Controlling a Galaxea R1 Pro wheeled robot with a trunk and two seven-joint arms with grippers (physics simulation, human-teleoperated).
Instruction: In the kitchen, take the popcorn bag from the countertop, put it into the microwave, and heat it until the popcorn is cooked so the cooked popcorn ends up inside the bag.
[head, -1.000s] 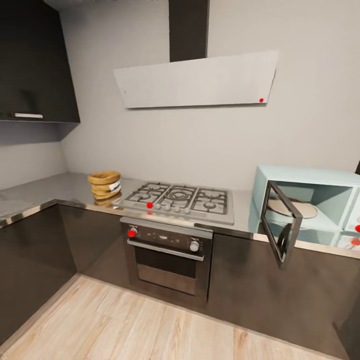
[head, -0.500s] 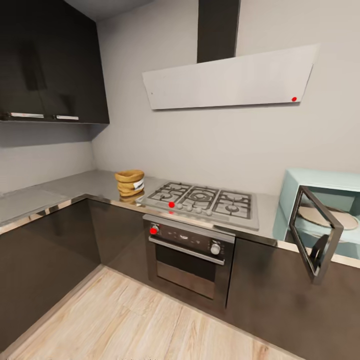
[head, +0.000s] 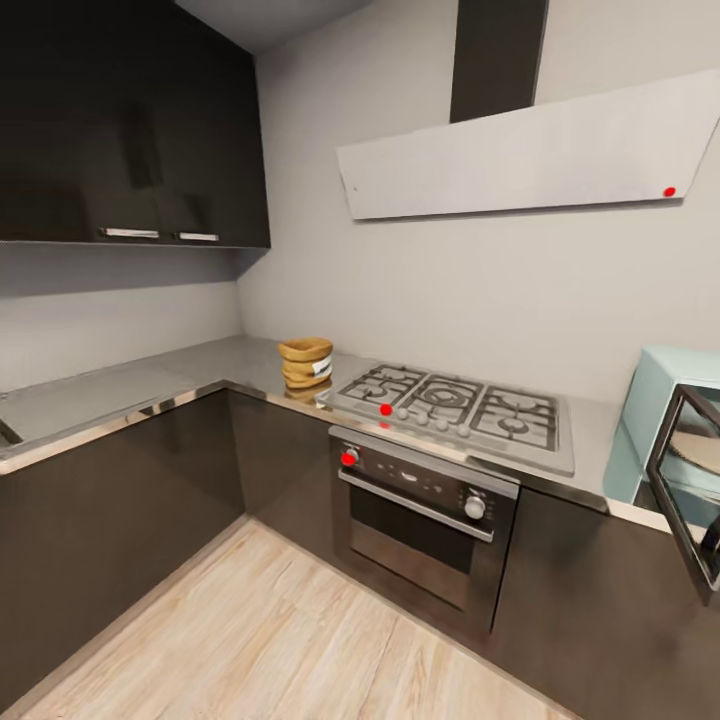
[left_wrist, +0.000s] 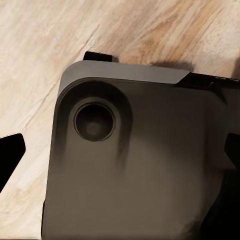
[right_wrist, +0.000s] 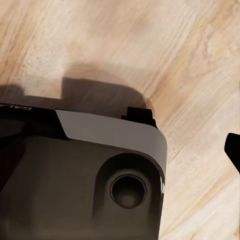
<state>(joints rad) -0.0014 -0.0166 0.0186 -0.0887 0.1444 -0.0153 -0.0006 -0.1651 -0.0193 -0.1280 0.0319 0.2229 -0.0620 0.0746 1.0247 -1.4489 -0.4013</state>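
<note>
Your popcorn bag (head: 306, 362), a tan crumpled sack with a rolled rim, stands upright on the tabletop (head: 150, 385) just beside the gas hob (head: 455, 410), on the corner side. Beyond the hob's far side the microwave (head: 660, 420) stands with its door (head: 690, 490) swung out past the tabletop edge. Bare plank floor (head: 300, 640) lies before the hob. Your view has swung since earlier, sliding everything sideways. Both grippers are open and empty.
</note>
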